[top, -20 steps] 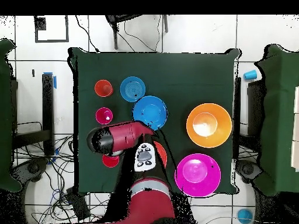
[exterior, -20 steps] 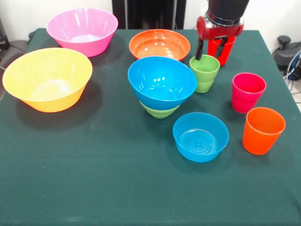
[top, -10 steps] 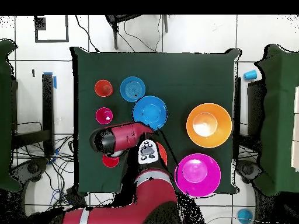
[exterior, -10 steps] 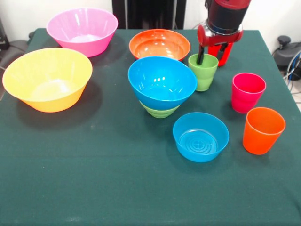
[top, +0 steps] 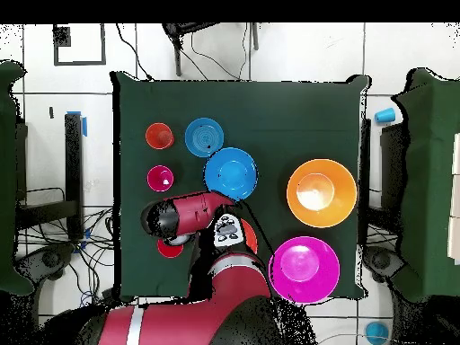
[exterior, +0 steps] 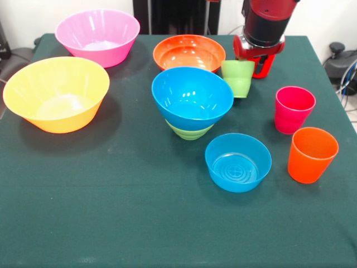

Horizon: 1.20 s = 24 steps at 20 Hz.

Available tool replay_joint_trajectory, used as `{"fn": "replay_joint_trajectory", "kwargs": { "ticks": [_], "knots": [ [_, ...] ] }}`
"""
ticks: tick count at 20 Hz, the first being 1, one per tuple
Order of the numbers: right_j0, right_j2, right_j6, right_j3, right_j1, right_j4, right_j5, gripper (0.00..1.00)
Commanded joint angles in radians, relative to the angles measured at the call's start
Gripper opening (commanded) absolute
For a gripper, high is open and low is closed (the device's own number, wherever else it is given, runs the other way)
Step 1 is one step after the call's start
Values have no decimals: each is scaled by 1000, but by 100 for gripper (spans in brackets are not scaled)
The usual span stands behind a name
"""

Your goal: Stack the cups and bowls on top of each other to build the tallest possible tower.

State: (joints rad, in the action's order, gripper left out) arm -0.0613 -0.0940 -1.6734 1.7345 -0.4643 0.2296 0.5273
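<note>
We see the end effector (exterior: 249, 60) at about 1 o'clock on the green counter (exterior: 111, 212), pinching the light green cup (exterior: 237, 78) by its rim. The cup rests tilted on the cloth, just beside the shallow orange-red bowl (exterior: 189, 51) and close to the rim of the wide blue bowl (exterior: 192, 97). The red cup (exterior: 262, 62) stands behind the end effector and we see only part of it.

Near the centre, the wide blue bowl sits on the small green bowl (exterior: 189, 132), whose lower edge shows underneath; together they make the tower so far. At 5 o'clock from it the small translucent blue bowl (exterior: 238, 162) rests upright with its ringed bottom visible. At 3 o'clock stand the magenta-pink cup (exterior: 294, 109) and, nearer the front edge, the orange cup (exterior: 312, 154), close together but apart. The big yellow-orange bowl (exterior: 56, 92) sits at 9 o'clock and the big pink bowl (exterior: 97, 36) at 11 o'clock, both upright and empty.

From overhead, we find the red arm (top: 184, 216) lying across the spot where the green cup is, hiding it.
</note>
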Motion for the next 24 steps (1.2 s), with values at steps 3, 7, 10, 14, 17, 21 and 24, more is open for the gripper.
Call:
{"fn": "replay_joint_trajectory", "kwargs": {
  "ticks": [3,7,10,14,17,21,24],
  "knots": [
    [-16,-94,-58,-28,64,20,-89,100],
    [-10,-91,-60,-38,62,19,-81,100],
    [-9,-88,-57,-41,59,21,-74,100],
    [-6,-84,-59,-45,56,20,-69,100],
    [-2,-81,-60,-49,56,20,-63,100],
    [1,-79,-60,-50,56,22,-62,0],
    [4,-75,-63,-51,55,23,-63,0]
  ]
}}
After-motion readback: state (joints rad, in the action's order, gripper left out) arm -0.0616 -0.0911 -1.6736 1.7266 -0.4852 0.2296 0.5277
